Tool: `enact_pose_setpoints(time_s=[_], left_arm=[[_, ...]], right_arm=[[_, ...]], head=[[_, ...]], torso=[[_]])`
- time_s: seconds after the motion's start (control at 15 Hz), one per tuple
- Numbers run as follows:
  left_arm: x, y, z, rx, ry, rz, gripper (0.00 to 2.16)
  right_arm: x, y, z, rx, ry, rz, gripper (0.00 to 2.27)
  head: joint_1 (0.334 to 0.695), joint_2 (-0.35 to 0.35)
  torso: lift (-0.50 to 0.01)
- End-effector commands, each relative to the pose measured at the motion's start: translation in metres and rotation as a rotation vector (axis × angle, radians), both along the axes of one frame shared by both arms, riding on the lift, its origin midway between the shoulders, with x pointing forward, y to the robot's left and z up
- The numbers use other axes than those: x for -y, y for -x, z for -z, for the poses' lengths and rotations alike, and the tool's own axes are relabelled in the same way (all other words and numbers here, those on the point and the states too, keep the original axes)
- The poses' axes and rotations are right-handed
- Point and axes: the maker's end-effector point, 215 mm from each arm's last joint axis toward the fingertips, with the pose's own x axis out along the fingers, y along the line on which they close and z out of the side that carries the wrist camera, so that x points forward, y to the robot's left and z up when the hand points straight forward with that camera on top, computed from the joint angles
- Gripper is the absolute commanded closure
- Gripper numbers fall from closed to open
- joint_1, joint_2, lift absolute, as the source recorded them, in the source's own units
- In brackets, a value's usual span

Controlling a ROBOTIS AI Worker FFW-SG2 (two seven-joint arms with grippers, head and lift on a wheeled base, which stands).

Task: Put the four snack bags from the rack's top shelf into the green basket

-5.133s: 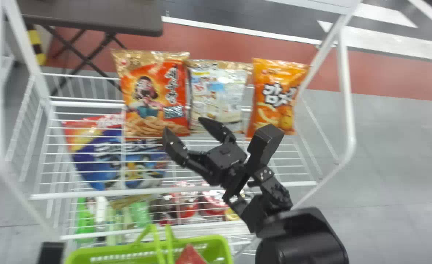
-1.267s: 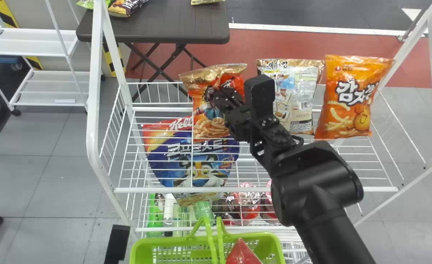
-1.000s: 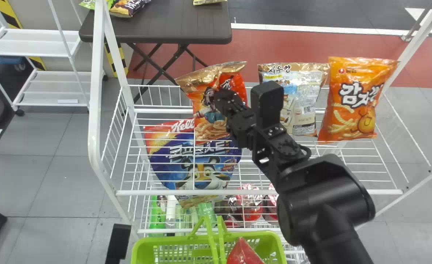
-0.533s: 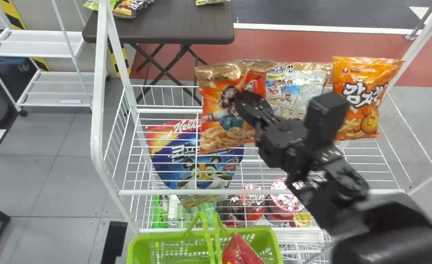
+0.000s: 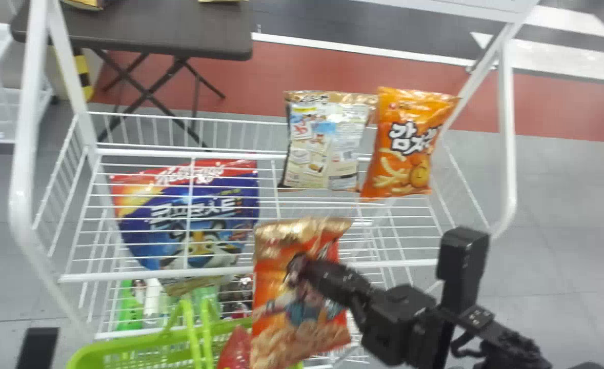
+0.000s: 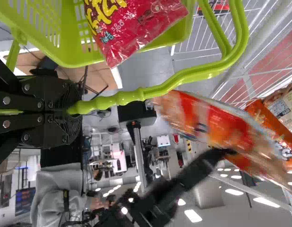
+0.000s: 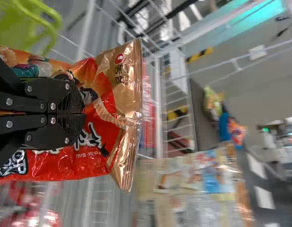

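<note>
A dark table [image 5: 153, 31] stands beyond the rack [image 5: 127, 275]; red band [image 5: 230, 77] behind.

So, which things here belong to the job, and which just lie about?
Job:
- green basket, its handle in the left end effector
- red bag, inside
- red-orange bag, held by right end effector
- beige bag, orange bag, on the rack's top shelf

Lying about:
- blue bag, below that shelf
- green bottle
- dark table beyond
</note>
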Motion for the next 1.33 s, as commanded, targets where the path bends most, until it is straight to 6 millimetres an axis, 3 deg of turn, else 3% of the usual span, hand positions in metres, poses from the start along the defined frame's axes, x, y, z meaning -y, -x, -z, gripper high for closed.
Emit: enact_pose_setpoints(time_s=[0.0,0.13,0.2,0.33,0.47,0.67,0.8,0.87,1.0,1.07,1.13,1.2,1.27], left_arm=[[0.003,0.0,-0.002,0.004,0.01,-0.005,2.15],[0.006,0.0,-0.004,0.01,0.012,0.002,2.15],[0.007,0.001,-0.005,0.011,0.013,0.005,2.15],[0.01,0.004,-0.007,0.016,0.015,0.01,2.15],[0.016,0.01,-0.009,0.014,0.018,0.026,2.15],[0.025,0.018,-0.011,0.017,0.013,0.052,2.15],[0.028,0.021,-0.01,0.017,0.007,0.062,2.15],[0.028,0.021,-0.01,0.017,0.007,0.062,2.15],[0.028,0.021,-0.01,0.017,0.008,0.064,2.15],[0.028,0.022,-0.01,0.017,0.011,0.066,2.15],[0.028,0.022,-0.01,0.017,0.011,0.066,2.15],[0.028,0.022,-0.01,0.017,0.009,0.065,2.15],[0.028,0.022,-0.01,0.017,0.009,0.065,2.15]], right_arm=[[-0.008,0.045,0.033,-0.164,-0.046,-0.032,2.24],[-0.024,0.077,0.061,-0.278,-0.084,-0.061,2.24],[-0.032,0.083,0.072,-0.299,-0.105,-0.066,2.24],[-0.052,0.084,0.089,-0.319,-0.142,-0.086,2.24],[-0.074,0.073,0.092,-0.282,-0.165,-0.101,2.24],[-0.11,0.062,0.096,-0.277,-0.228,-0.124,2.24],[-0.142,0.085,0.102,-0.325,-0.268,-0.186,2.24],[-0.152,0.097,0.109,-0.348,-0.261,-0.211,2.24],[-0.156,0.108,0.123,-0.368,-0.245,-0.226,2.22],[-0.152,0.102,0.126,-0.351,-0.249,-0.216,1.71],[-0.144,0.1,0.127,-0.342,-0.237,-0.219,0.59],[-0.139,0.097,0.124,-0.322,-0.23,-0.213,0.0],[-0.13,0.092,0.12,-0.305,-0.218,-0.198,0.0]], head=[[0.695,-0.316],[0.695,-0.338],[0.695,-0.347],[0.695,-0.338],[0.695,-0.314],[0.695,-0.231],[0.695,-0.184],[0.695,-0.122],[0.695,-0.056],[0.695,-0.03],[0.695,-0.017],[0.695,-0.011],[0.695,-0.031]], torso=[[0.0],[0.0],[0.0],[0.0],[0.0],[0.0],[0.0],[0.0],[0.0],[0.0],[0.0],[0.0],[0.0]])
